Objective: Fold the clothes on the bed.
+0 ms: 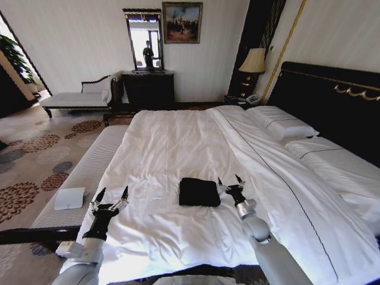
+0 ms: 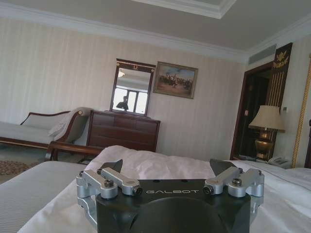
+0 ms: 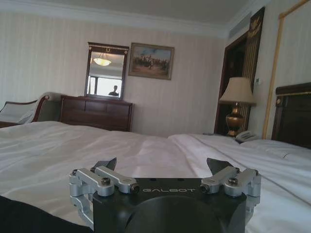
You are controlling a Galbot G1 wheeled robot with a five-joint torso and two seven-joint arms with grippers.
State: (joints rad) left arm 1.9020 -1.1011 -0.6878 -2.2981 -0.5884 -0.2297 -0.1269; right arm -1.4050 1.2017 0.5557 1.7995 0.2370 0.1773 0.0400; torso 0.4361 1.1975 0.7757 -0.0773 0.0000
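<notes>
head view: black t-shirt (image 1: 199, 192), folded into a compact rectangle, lies on the white duvet of the bed (image 1: 172, 148) near its foot. right gripper (image 1: 230, 183), fingers spread, hovers just beside the shirt's right edge; left gripper (image 1: 111, 198), likewise spread, hangs well apart at the bed's left edge.

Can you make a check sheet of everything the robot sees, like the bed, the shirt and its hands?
Surface: white bed, sheets a bit wrinkled, pillows by the dark headboard.
Job's things: black T-shirt lying as a small folded rectangle on the bed, touching neither gripper.
Clutter: white flat item on the striped bench.
Grippers: left gripper open over the bed's near left edge; right gripper open, just right of the shirt.
Cables: nothing seen.
Surroundings: chaise, dresser with mirror, painting, lamp, patterned carpet.
</notes>
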